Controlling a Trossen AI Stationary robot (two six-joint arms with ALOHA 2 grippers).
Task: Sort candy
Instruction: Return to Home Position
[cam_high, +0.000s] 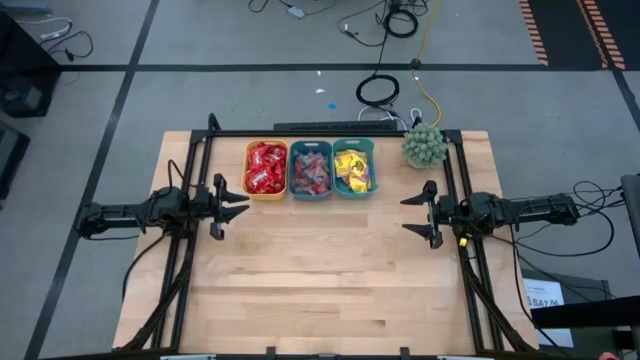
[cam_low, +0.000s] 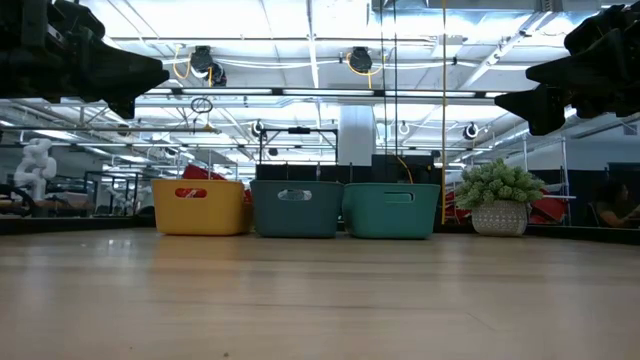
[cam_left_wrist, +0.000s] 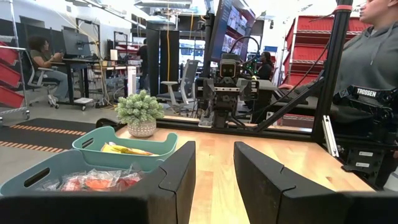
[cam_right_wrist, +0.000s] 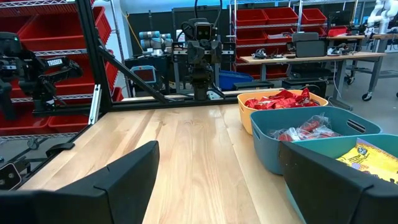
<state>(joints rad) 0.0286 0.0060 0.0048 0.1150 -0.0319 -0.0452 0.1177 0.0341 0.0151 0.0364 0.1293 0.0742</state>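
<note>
- At table (cam_high: 330, 285) sides, left end effector (cam_high: 238, 199) and right end effector (cam_high: 408, 214) hover released, empty.
- Candy (cam_high: 266, 168) sits in bins (cam_high: 310, 144); stray swing could knock them.

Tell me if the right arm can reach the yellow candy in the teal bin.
Probably yes: the right gripper hangs open, only bare table lies between it and the open-topped teal bin holding the yellow candy. The plant stands aside; the left gripper waits opposite.
</note>
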